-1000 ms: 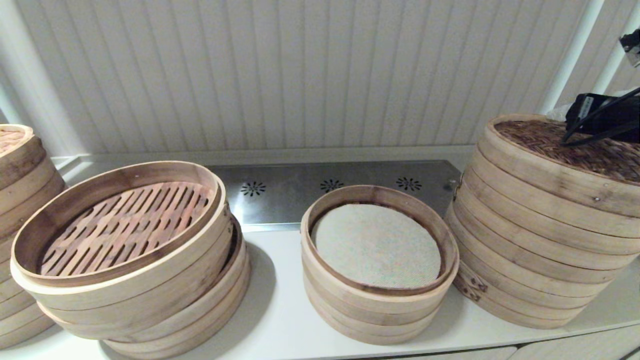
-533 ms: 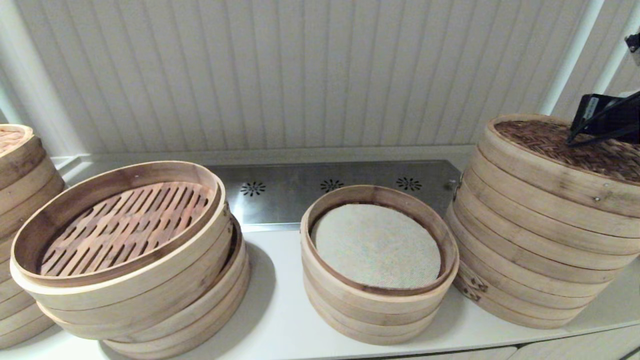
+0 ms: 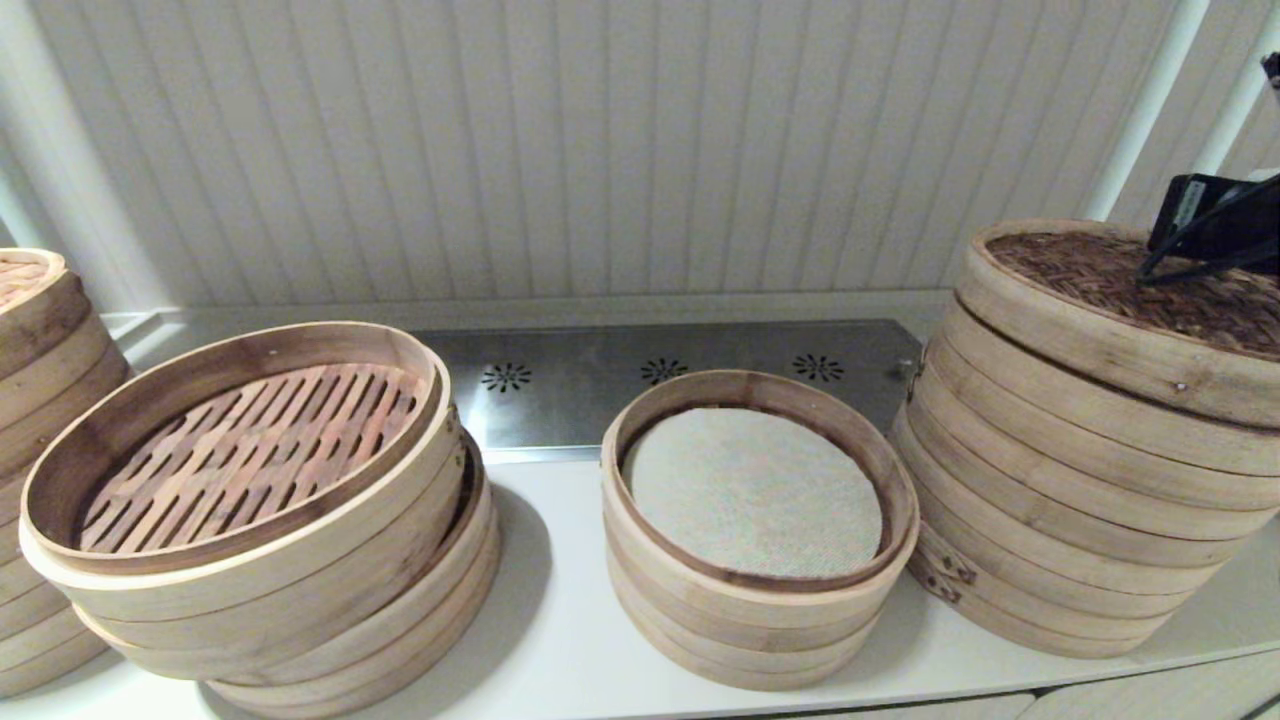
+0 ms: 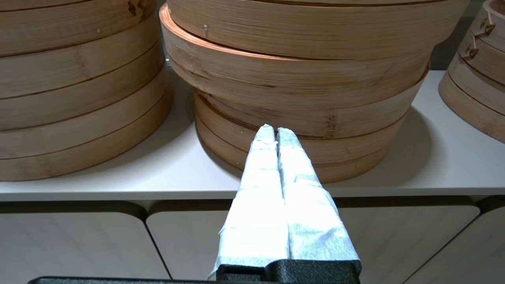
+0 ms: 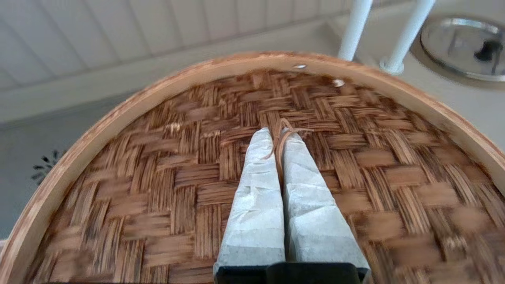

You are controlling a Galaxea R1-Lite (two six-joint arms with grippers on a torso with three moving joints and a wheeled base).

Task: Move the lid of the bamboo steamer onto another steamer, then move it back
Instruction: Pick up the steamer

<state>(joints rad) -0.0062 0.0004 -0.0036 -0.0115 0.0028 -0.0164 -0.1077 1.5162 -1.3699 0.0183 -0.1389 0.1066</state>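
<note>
- Two tools in view, only one at work: right tool (image 5: 276,134) pressed shut on the thin loop handle (image 5: 281,148) at the centre of the bamboo steamer lid (image 5: 158,177), woven top spreading out on all sides beneath the fingertips.
- Lid directly under that tool, capping the tall stack (image 3: 1060,500); dark seam below the rim, so probably just tipping free of the top ring.
- Left tool (image 4: 275,130) parked low, fingers closed on nothing, tips pointing at the leaning stack (image 4: 300,79) across the tabletop (image 4: 414,165) edge.
- Judged progress: grasp done, carry barely begun at most.
- Cannot tell whether this stack is the lid's home or the other steamer, so at least one transfer and release left, possibly both.
</note>
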